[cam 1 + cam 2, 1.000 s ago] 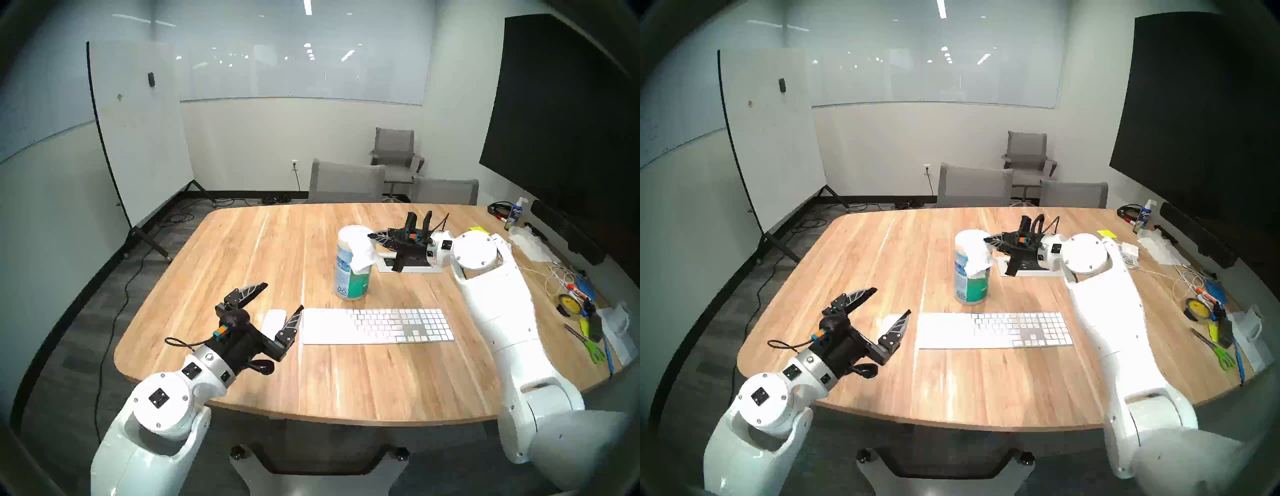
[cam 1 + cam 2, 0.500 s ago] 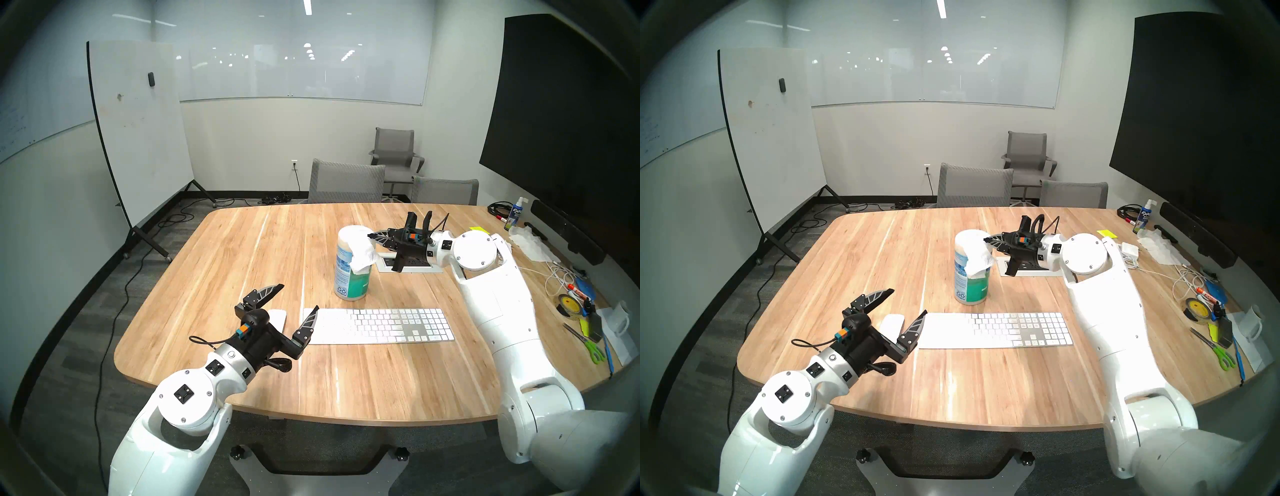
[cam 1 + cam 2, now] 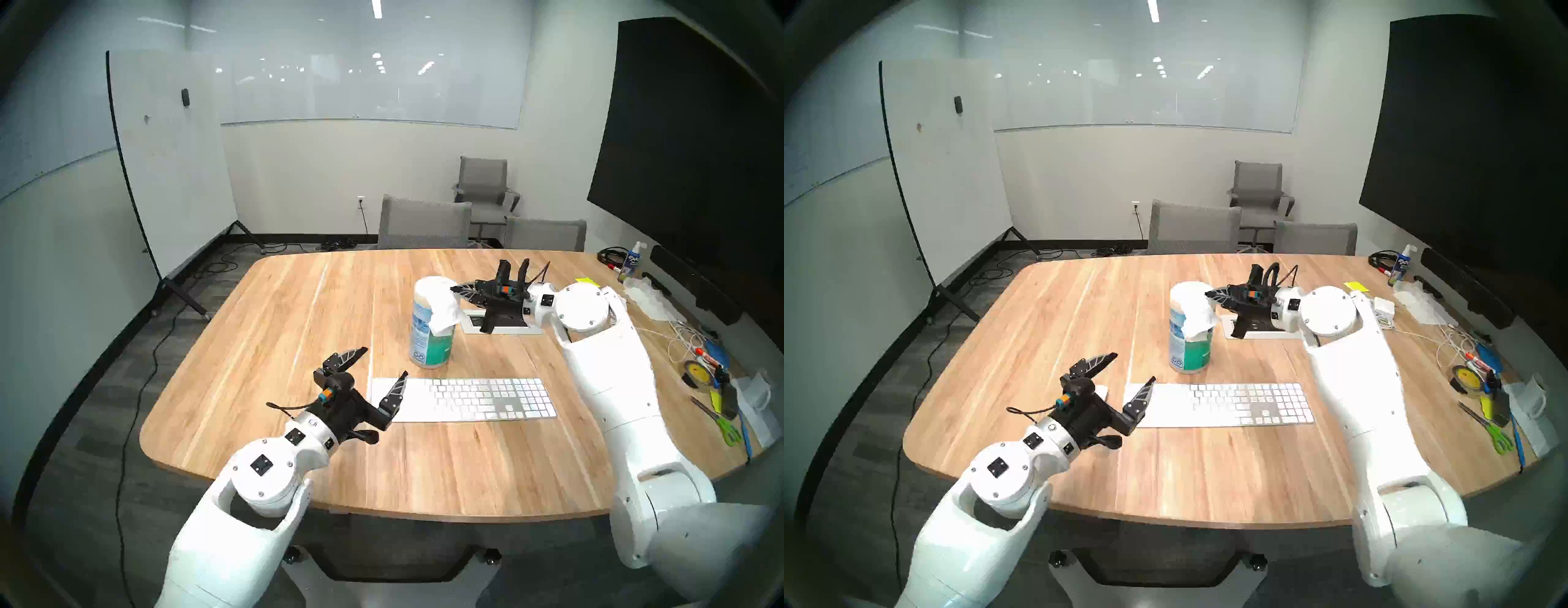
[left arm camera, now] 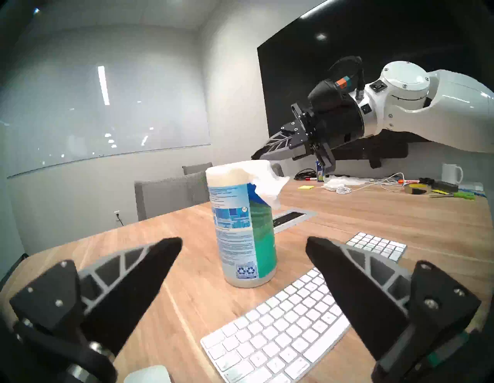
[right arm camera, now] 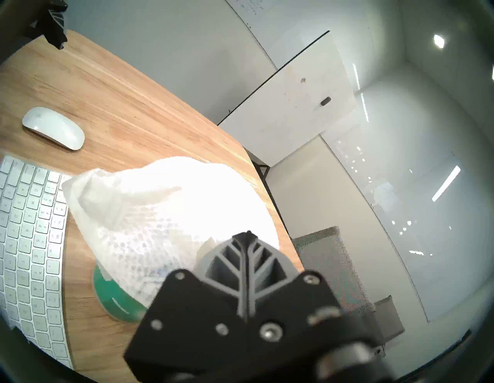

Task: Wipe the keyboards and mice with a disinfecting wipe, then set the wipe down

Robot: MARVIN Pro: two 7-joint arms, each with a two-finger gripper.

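A: Since a second ago the left gripper [image 3: 384, 360], fingers spread and empty, is sliding toward the wipes canister [image 4: 242, 227].

B: And the right gripper [image 3: 453, 290] is staying clenched on the disinfecting wipe [image 3: 445, 312] at the lid. Brace the canister low, then pull upward.

A: Keyboard [image 3: 464, 400] and mouse [image 5: 53, 127] are waiting near the table's front edge [image 3: 424, 511].

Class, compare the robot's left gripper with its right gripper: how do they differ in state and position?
The left gripper is open and empty; the right gripper is shut on the wipe. The left gripper hovers near the keyboard; the right gripper sits at the top of the canister. Both have black ribbed fingers.
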